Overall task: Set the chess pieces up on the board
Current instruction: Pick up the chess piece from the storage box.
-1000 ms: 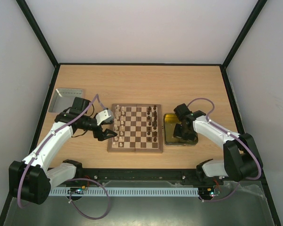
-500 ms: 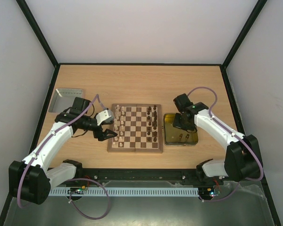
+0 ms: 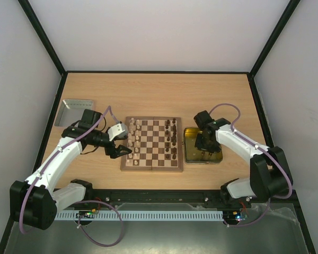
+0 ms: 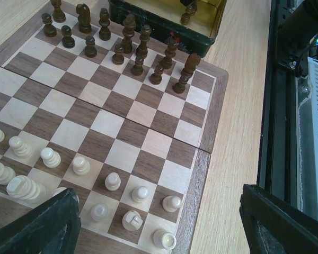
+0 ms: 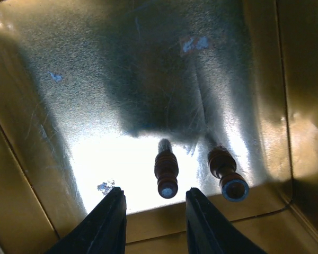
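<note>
The chessboard (image 3: 152,144) lies mid-table. Cream pieces (image 3: 133,138) stand in its left two files, dark pieces (image 3: 173,138) in its right two. In the left wrist view the cream pieces (image 4: 80,165) are near and the dark pieces (image 4: 128,32) far. My left gripper (image 3: 122,152) is open and empty over the board's left edge. My right gripper (image 3: 202,144) is open inside the yellow tray (image 3: 187,157). Its fingertips (image 5: 110,219) stand either side of a dark piece (image 5: 166,174) lying on the tray floor. A second dark piece (image 5: 227,173) lies to its right.
A silver metal tray (image 3: 74,112) sits at the far left of the table. The yellow tray's wall (image 4: 164,26) stands right against the board's right edge. The black rail (image 3: 159,194) runs along the table's near edge.
My right gripper has risen slightly in the yellow tray and now sits low inside it. The left arm has not moved.
</note>
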`<action>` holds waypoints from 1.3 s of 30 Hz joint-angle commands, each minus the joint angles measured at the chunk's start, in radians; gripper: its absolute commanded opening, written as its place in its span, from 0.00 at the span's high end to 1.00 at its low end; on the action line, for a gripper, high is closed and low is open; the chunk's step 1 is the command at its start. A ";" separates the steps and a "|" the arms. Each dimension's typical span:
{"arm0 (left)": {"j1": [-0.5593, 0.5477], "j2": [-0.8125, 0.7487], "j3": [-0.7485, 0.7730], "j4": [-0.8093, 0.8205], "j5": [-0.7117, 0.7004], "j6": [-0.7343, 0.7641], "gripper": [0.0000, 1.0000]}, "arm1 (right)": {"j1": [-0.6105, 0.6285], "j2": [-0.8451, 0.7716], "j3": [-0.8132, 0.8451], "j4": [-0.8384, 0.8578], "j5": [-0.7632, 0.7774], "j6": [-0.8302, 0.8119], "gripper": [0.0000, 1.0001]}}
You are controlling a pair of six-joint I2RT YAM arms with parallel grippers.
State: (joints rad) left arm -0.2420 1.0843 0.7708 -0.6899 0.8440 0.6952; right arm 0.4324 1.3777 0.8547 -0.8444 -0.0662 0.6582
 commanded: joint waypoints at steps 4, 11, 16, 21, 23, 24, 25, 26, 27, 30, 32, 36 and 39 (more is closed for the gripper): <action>-0.005 -0.004 -0.008 0.002 0.006 0.002 0.18 | 0.003 0.035 -0.036 0.050 -0.023 0.008 0.70; -0.006 -0.004 -0.007 0.002 0.004 0.002 0.18 | 0.002 0.065 -0.049 0.076 -0.006 0.011 0.70; -0.006 -0.004 -0.007 0.002 0.004 0.002 0.18 | 0.002 0.076 -0.052 0.083 0.005 0.013 0.71; -0.005 -0.006 -0.008 0.003 0.004 0.001 0.18 | 0.002 0.081 -0.059 0.088 0.009 0.014 0.77; -0.006 -0.006 -0.008 0.003 0.004 0.003 0.18 | 0.002 0.081 -0.059 0.089 0.011 0.016 0.83; -0.006 -0.006 -0.008 0.002 0.003 0.002 0.18 | 0.002 0.081 -0.059 0.090 0.012 0.016 0.87; -0.005 -0.005 -0.007 0.003 0.005 0.002 0.18 | 0.002 0.081 -0.061 0.091 0.012 0.018 0.92; -0.006 -0.005 -0.008 0.002 0.005 0.002 0.18 | 0.002 0.081 -0.062 0.091 0.012 0.018 0.95; -0.005 -0.005 -0.008 0.003 0.005 0.002 0.18 | 0.002 0.081 -0.062 0.089 0.013 0.018 0.98; -0.005 -0.006 -0.008 0.002 0.005 0.001 0.18 | 0.002 0.079 -0.062 0.089 0.014 0.019 0.98; -0.006 -0.006 -0.009 0.002 0.006 0.001 0.18 | 0.002 0.074 -0.059 0.087 0.017 0.020 0.98; -0.006 -0.003 -0.009 0.003 0.004 0.000 0.18 | 0.002 0.022 -0.023 0.059 0.051 0.035 0.98; -0.006 0.001 -0.009 0.004 0.004 0.002 0.18 | 0.002 -0.019 0.051 0.003 0.093 0.029 0.98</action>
State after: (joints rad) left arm -0.2440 1.0843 0.7708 -0.6895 0.8375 0.6952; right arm 0.4324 1.4261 0.8127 -0.7685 -0.0509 0.6807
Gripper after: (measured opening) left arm 0.824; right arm 0.041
